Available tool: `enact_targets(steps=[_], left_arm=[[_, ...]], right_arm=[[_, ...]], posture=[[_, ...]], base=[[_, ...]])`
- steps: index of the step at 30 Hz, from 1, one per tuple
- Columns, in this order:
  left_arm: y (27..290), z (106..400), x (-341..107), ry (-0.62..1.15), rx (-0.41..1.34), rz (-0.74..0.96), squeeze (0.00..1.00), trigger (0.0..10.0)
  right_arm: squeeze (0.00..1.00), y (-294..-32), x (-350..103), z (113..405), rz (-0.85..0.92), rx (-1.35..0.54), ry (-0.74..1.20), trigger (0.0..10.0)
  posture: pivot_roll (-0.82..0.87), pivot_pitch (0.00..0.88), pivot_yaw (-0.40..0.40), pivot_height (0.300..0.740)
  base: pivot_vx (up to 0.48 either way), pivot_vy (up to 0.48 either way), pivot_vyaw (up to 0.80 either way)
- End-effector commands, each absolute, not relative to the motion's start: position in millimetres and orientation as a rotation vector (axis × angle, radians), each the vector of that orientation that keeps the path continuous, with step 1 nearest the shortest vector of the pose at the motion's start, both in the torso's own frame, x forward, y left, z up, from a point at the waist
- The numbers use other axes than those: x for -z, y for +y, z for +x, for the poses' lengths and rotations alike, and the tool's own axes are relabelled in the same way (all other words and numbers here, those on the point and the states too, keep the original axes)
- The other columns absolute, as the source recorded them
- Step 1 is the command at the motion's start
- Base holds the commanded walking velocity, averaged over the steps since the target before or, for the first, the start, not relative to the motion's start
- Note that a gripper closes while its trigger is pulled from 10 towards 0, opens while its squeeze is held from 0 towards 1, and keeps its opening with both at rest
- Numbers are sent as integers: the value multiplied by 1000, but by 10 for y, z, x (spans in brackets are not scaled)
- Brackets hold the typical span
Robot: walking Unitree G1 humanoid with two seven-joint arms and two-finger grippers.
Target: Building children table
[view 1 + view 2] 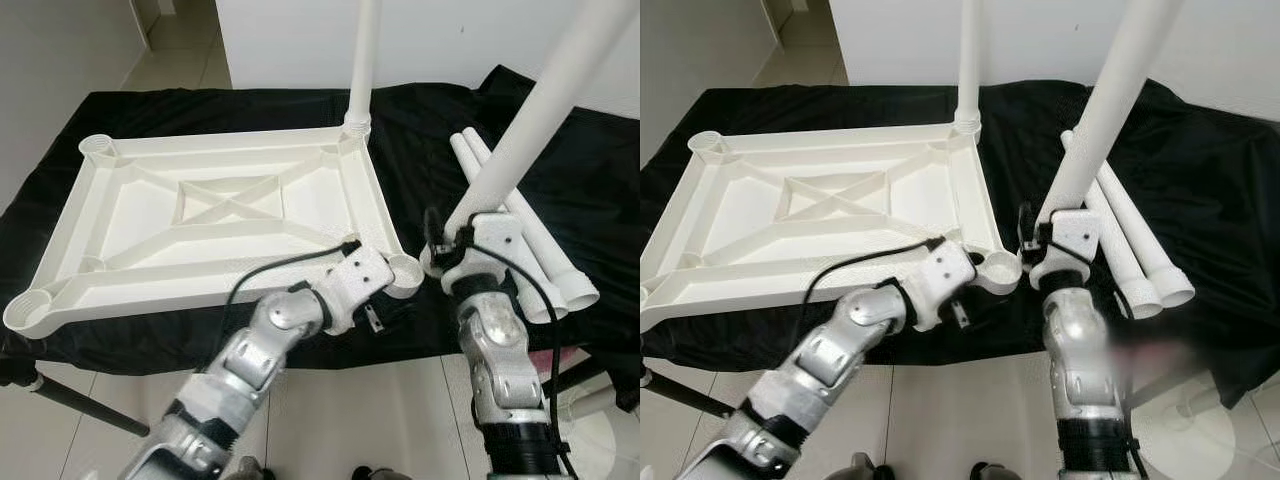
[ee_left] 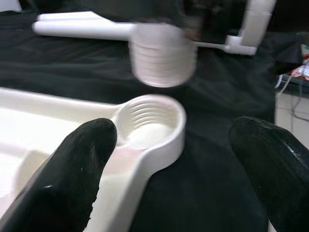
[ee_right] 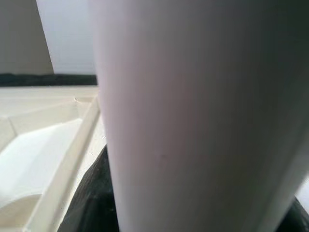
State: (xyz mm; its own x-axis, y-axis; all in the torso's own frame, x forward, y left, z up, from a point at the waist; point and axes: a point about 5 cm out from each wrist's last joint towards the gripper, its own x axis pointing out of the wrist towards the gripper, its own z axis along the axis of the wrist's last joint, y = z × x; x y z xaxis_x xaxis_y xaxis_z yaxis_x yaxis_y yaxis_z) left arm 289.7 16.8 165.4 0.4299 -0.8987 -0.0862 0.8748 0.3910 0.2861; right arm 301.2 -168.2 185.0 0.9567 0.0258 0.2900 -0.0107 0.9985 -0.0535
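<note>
Left eye view: upside-down white tabletop [image 1: 150, 220] on a black cloth [image 1: 420, 130], one leg [image 1: 362, 60] standing in its far corner; left gripper [image 2: 169, 179] spread wide around the near-right corner socket [image 2: 152, 123]; right gripper [image 1: 462, 232] seemingly clasps a tilted leg [image 1: 530, 120], beside two spare legs [image 1: 545, 260]
</note>
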Motion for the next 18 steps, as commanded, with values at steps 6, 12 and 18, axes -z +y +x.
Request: enact_targets(steps=[6, 12, 18], left_arm=[[382, 2948, -1718, -55, 1123, 240, 0, 10000], [453, 2932, -1756, -79, 1094, 193, 0, 10000], [516, 2812, -1781, -82, 1162, 164, 0, 10000]], right_arm=[[0, -1648, -1829, 3100, -75, -64, -277, 10000], [0, -1550, -1793, 3142, -86, -149, -281, 10000], [0, -1456, -1843, 3188, -73, -203, -299, 10000]], posture=[[-12, 101, 18, 740], [-12, 96, 11, 740], [-7, 93, -2, 740]], base=[[0, 0, 0], [0, 0, 0], [0, 0, 0]])
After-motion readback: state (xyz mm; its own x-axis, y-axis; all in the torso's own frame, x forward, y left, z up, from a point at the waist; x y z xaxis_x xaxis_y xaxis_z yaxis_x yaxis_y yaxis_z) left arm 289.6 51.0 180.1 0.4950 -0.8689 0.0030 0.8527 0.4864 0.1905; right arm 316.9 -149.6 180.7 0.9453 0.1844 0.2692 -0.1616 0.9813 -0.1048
